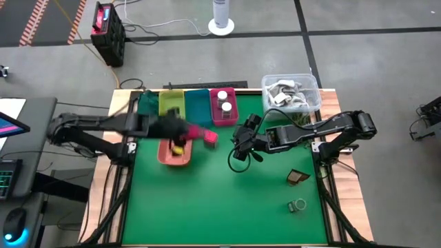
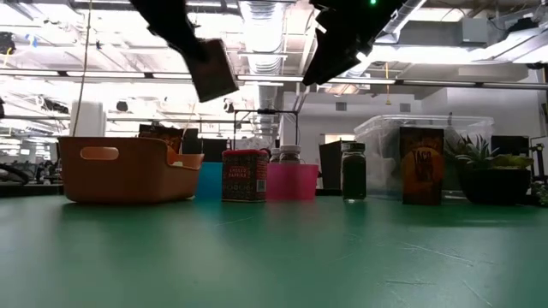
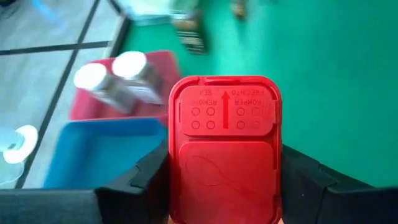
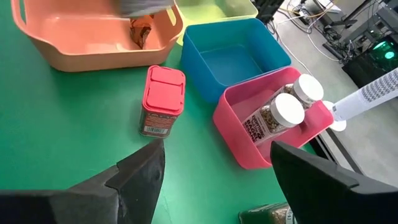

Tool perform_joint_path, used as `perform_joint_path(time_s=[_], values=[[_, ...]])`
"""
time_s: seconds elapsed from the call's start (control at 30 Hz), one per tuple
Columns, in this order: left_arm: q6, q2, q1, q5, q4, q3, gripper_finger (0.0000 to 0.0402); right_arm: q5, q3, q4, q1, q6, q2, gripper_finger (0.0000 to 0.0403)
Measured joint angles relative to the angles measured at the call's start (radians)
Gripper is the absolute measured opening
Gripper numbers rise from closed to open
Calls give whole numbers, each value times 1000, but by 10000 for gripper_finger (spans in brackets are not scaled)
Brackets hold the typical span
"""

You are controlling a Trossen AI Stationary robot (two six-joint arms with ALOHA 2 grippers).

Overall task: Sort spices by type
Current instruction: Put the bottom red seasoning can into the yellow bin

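My left gripper is shut on a pink-red spice box, held high over the table near the salmon tray. In the low view the box is a blur in the air. A second pink-red box stands upright on the green mat between the salmon and magenta trays. Two white-capped jars stand in the magenta tray. A brown packet lies in the salmon tray. My right gripper hovers open above the mat at mid-table, with nothing between its fingers. My left gripper pinches the box between its two fingers on two opposite sides, at the lid end. The flip lid points toward the wrist. The fingers slant down from the table's left side. The box is lifted clear of the mat and trays.
Yellow and teal trays stand at the far edge beside the magenta one. A clear tub is at the far right. A brown packet and a standing jar are on the mat's right part. The dark green jar stands upright.
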Motion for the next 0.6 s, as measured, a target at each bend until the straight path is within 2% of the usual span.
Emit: perform_joint_path(time_s=[0.13, 0.2, 0.4, 0.6], values=[[109, 41, 251, 182, 81, 7, 205, 0, 0, 6, -5, -6, 0, 321], [148, 88, 350, 226, 101, 7, 205, 0, 0, 6, -5, -7, 0, 321], [253, 245, 550, 274, 251, 8, 205, 0, 0, -16, -3, -7, 0, 321], [350, 373, 704, 329, 150, 93, 210, 0, 0, -44, -3, 1, 0, 321]])
